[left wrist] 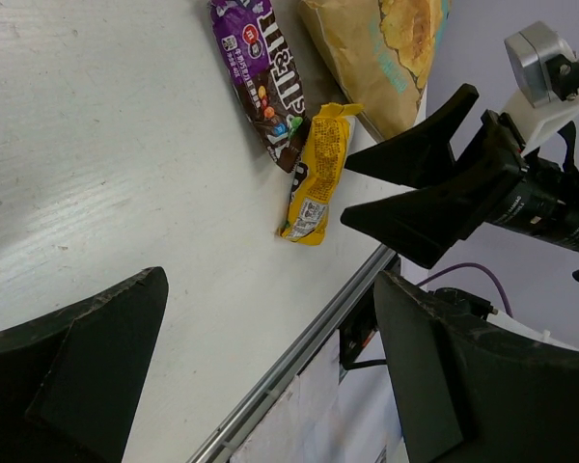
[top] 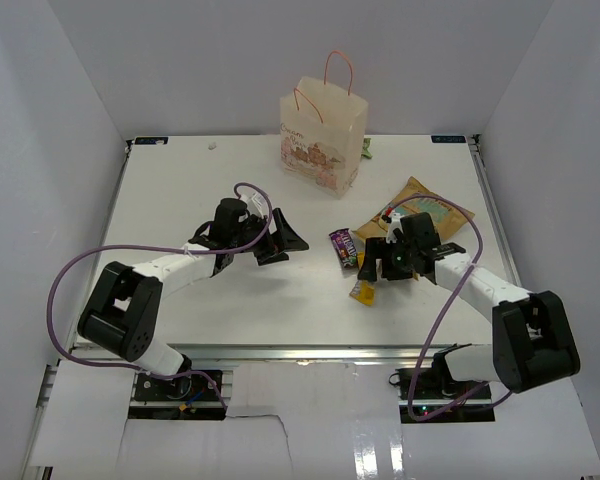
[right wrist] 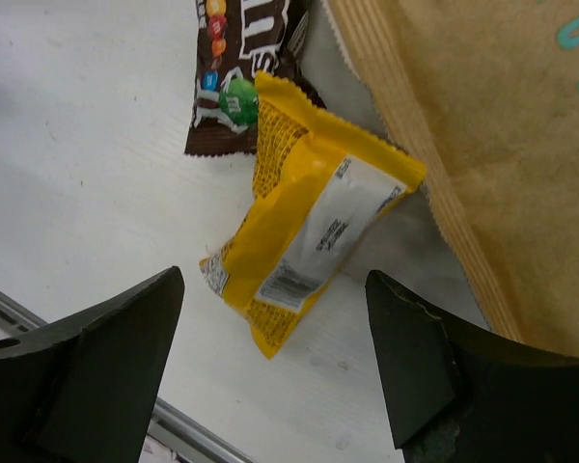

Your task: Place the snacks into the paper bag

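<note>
The left end effector (top: pixel 280 245) hovers over the bare middle-left of the white counter (top: pixel 180 190). Its two dark fingers (left wrist: pixel 77 386) are spread wide and grip nothing, and its wrist view looks across toward the snacks on the other side. Farther back and a little to the right, the paper bag (top: pixel 323 140) stands upright near the back edge of the counter, with its orange cord handles up and its printed picture facing forward. It is well apart from both arms. Right of centre, the purple M&M's pack (left wrist: pixel 261 77) lies flat on the counter. The yellow packet (right wrist: pixel 309 231) lies flat just in front of it, label side up, its upper end touching the purple pack's lower end. The right end effector (top: pixel 378 268) is poised just above this packet with its fingers (right wrist: pixel 96 367) spread. The packet lies between and just ahead of them, and I cannot tell whether they touch it. Farthest right, the large tan chip bag (top: pixel 430 215) lies flat, its edge just beside the yellow packet and partly hidden under the right arm. All three snacks are outside the paper bag.
</note>
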Available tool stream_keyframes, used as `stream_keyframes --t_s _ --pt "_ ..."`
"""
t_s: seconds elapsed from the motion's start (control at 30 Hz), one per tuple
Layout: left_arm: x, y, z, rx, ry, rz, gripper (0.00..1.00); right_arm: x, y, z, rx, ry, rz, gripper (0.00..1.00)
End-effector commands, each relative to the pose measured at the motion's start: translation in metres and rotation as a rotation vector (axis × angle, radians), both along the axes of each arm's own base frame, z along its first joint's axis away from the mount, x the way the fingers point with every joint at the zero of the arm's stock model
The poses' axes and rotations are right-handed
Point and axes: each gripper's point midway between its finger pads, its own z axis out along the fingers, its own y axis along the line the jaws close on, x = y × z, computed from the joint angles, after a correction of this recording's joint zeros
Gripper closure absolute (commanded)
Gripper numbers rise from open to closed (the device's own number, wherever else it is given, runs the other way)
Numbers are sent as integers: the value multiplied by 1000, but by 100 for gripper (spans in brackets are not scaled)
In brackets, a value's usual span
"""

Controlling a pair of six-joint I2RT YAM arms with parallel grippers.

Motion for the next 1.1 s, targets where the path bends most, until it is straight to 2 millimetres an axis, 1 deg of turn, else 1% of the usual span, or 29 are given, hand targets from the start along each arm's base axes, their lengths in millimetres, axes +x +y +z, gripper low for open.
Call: stream_keyframes --t_s 0.0,0.1,0.13,0.23,0.27,0.3,0.33,0.43,0.47,0.5,0.53,0.57,0.63,0.67,0.7,0.73,0.77,0.8,0.83,0.87,0.9,0.93,0.97,1.03,1.07 --pt "4 -4 14 -16 -46 5 2 31 12 7 67 -63 -80 19" --pt "4 -4 13 -17 -44 2 2 37 14 1 70 -53 -91 23" --pt "4 -4 14 -16 -47 3 2 38 13 -1 65 -49 -91 27" --pt "5 -4 13 -13 -49 1 2 34 13 -8 60 -33 -83 33" --pt "5 -4 14 -13 -53 -1 2 31 14 -11 62 -24 -78 37" --pt "5 -5 14 -13 -52 0 2 32 13 -11 64 -28 -81 39" --pt "6 -5 14 -13 -54 -3 2 32 13 -11 62 -28 -77 45" --pt "6 -5 14 -11 -60 -5 2 33 13 -9 58 -40 -65 57" --pt "6 -5 14 -11 -63 -6 2 33 15 -6 65 -45 -54 63" --pt "6 -5 15 -12 -64 -7 2 34 16 -3 66 -53 -50 67" --pt "7 -5 16 -12 -71 -7 2 32 15 -2 65 -51 -36 75" --pt "6 -5 16 -13 -72 -9 2 31 16 3 67 -64 -26 79" --pt "6 -5 20 -14 -85 -12 2 31 18 14 73 -91 7 83" --pt "7 -5 21 -13 -94 -13 2 27 19 23 87 -105 35 89" --pt "7 -5 23 -14 -103 -15 2 26 20 29 84 -137 79 90" --pt "7 -4 24 -12 -111 -15 2 28 22 40 90 -172 112 92" --pt "8 -4 27 -11 -123 -14 2 23 26 55 111 -211 165 92" --pt "8 -3 28 -8 -135 -17 2 24 28 65 104 -273 228 92" --pt "8 -4 30 -9 -141 -18 2 31 31 87 112 -345 269 92" --pt "8 -3 32 -9 -148 -18 2 30 37 106 141 -404 335 92" --pt "8 -4 33 -11 -158 -23 2 34 39 120 129 -470 393 92" --pt "8 -4 35 -13 -164 -27 2 45 45 157 149 -578 438 92" --pt "9 -4 36 -14 -167 -27 2 53 46 174 137 -642 464 92" --pt "9 -5 39 -16 -181 -32 2 80 48 219 95 -836 479 92" --pt "9 -5 40 -17 -183 -34 2 101 48 253 72 -937 453 92"
